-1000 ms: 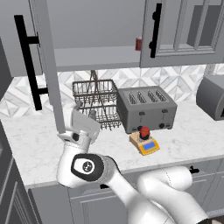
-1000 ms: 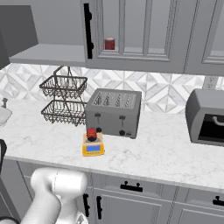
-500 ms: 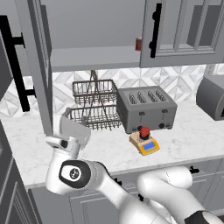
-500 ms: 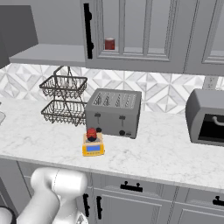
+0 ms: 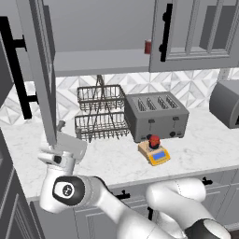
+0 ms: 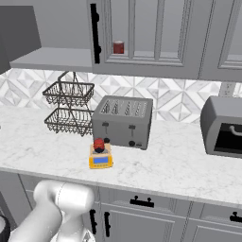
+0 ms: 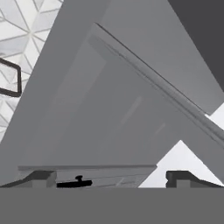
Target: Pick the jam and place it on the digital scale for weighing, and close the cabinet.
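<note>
The jam [image 5: 153,139] [image 6: 99,144], a small red jar, stands on the digital scale [image 5: 158,155] [image 6: 100,160], a yellow device in front of the toaster. The cabinet [image 5: 100,30] has its left door [image 5: 39,79] swung out towards me, its black bar handle [image 5: 13,70] on the outer face. My gripper [image 5: 57,135] is at that door's lower edge, far left of the jam. In the hand view the gripper [image 7: 109,178] is open, its fingertips [image 7: 38,177] wide apart, with the grey door panel [image 7: 118,109] close ahead.
A grey four-slot toaster [image 5: 156,114] [image 6: 123,120] and a two-tier wire basket [image 5: 100,114] [image 6: 68,106] stand on the marble counter [image 5: 116,163]. A dark-red can [image 5: 147,46] [image 6: 118,47] sits inside the cabinet. A toaster oven [image 6: 222,125] is at the right. Drawers run below.
The hand has moved left and down along the open door. The door's edge and handle have shifted left in the left base view. Jam and scale are unmoved.
</note>
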